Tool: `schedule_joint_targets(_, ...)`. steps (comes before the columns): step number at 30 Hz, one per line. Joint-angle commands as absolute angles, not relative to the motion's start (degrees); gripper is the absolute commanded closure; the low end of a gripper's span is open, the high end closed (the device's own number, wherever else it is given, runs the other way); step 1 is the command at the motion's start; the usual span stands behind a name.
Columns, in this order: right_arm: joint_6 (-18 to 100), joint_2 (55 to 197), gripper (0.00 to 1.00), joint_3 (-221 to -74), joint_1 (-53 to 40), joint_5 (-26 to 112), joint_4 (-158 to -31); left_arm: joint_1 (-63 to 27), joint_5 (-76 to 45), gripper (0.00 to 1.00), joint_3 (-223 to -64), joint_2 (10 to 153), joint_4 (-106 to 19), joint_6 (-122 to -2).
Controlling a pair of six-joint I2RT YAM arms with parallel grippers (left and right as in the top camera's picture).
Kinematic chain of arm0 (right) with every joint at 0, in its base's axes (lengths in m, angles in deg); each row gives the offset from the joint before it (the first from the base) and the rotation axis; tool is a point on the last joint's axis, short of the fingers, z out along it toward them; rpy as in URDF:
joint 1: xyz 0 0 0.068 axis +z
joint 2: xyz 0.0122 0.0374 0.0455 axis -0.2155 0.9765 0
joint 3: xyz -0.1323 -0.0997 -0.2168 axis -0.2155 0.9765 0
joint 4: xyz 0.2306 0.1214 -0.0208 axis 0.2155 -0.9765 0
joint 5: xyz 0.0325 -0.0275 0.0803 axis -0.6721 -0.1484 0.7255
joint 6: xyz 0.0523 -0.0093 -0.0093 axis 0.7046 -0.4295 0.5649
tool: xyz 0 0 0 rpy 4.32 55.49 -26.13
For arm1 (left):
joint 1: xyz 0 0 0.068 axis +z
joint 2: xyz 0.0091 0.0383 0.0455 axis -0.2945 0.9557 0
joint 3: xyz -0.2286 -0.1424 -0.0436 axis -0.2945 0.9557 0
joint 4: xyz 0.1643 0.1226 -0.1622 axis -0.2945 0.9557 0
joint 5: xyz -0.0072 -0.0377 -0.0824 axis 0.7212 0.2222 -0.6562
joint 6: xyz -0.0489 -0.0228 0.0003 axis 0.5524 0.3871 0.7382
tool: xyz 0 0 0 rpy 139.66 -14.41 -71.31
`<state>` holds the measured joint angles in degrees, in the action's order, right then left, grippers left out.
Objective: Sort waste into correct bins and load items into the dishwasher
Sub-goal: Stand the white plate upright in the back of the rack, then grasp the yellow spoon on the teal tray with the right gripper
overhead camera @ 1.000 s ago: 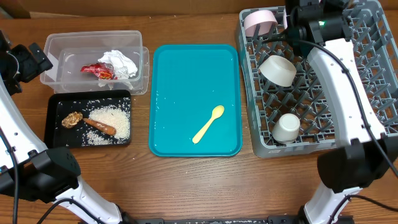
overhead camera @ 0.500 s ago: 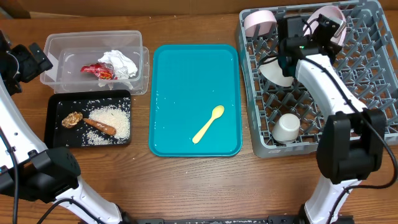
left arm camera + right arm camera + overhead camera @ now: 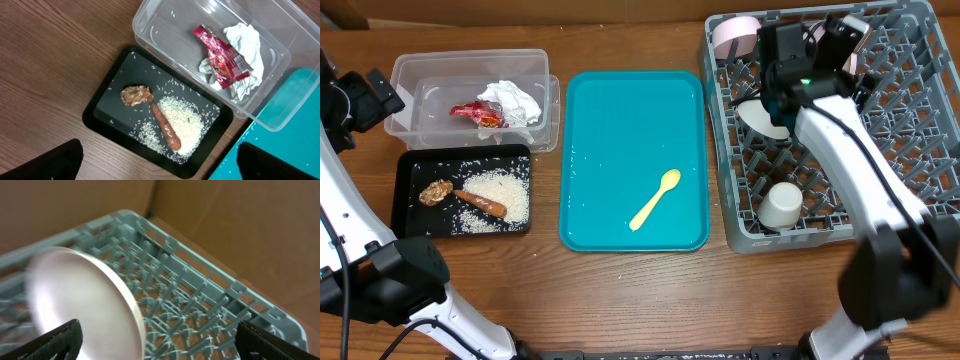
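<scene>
We should lift the right gripper [image 3: 160, 347], spread wide and empty, straight off the plate [image 3: 75, 295] standing in the rack [image 3: 210, 305] (left gripper [image 3: 160, 165] likewise wide, empty) without nudging it

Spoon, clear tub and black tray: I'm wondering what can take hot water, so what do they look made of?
Spoon: plastic by the look, an even pale yellow, matte with no metallic glint.
Tub: clear, smooth plastic, with see-through walls and rounded corners.
Tray: probably plastic, black with a slight sheen, though coated metal cannot be ruled out.
</scene>
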<state>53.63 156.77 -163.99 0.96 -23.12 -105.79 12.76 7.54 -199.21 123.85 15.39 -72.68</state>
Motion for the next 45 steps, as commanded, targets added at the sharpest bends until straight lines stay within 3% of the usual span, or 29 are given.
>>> schedule_joint_targets(1,51.6,146.2,0.05,-164.2,6.3,5.3,-111.2,12.9,7.7,0.0,-200.3,124.2,15.3,-72.5)
schedule_joint_targets(4,60.3,145.3,0.2,-163.4,13.3,32.0,-116.2,12.9,7.7,0.0,-200.3,124.2,15.3,-72.5)
schedule_joint_targets(10,74.7,156.7,0.28,-162.5,23.0,33.0,-117.6,12.9,7.7,0.0,-200.3,124.2,15.3,-72.5)
schedule_joint_targets(13,83.5,162.9,0.43,-162.5,23.5,29.7,-119.7,12.9,7.7,0.0,-200.3,124.2,15.3,-72.5)
schedule_joint_targets(18,89.7,173.2,0.43,-162.5,23.4,32.0,-120.0,12.9,7.7,0.0,-200.3,124.2,15.3,-72.5)
schedule_joint_targets(30,90.5,178.3,0.44,-159.1,22.6,32.2,-112.6,12.9,7.7,0.0,-200.3,124.2,15.3,-72.5)
schedule_joint_targets(32,90.4,178.4,0.53,-159.1,22.6,32.2,-112.6,12.9,7.7,0.0,-200.3,124.2,15.3,-72.5)
schedule_joint_targets(33,90.0,178.4,0.69,-159.1,22.6,32.2,-112.6,12.9,7.7,0.0,-200.3,124.2,15.3,-72.5)
schedule_joint_targets(34,89.8,178.4,0.75,-159.1,22.6,32.2,-112.6,12.9,7.7,0.0,-200.3,124.2,15.3,-72.5)
schedule_joint_targets(37,88.5,178.4,0.84,-159.2,22.6,32.4,-112.6,12.9,7.7,0.0,-200.3,124.2,15.3,-72.5)
schedule_joint_targets(41,87.4,178.4,0.89,-159.2,22.6,33.1,-112.5,12.9,7.7,0.0,-200.3,124.2,15.3,-72.5)
schedule_joint_targets(43,80.4,178.3,0.96,-159.7,22.6,35.9,-111.3,12.9,7.7,0.0,-200.3,124.2,15.3,-72.5)
schedule_joint_targets(45,74.4,178.2,0.96,-161.5,22.3,37.7,-111.8,12.9,7.7,0.0,-200.3,124.2,15.3,-72.5)
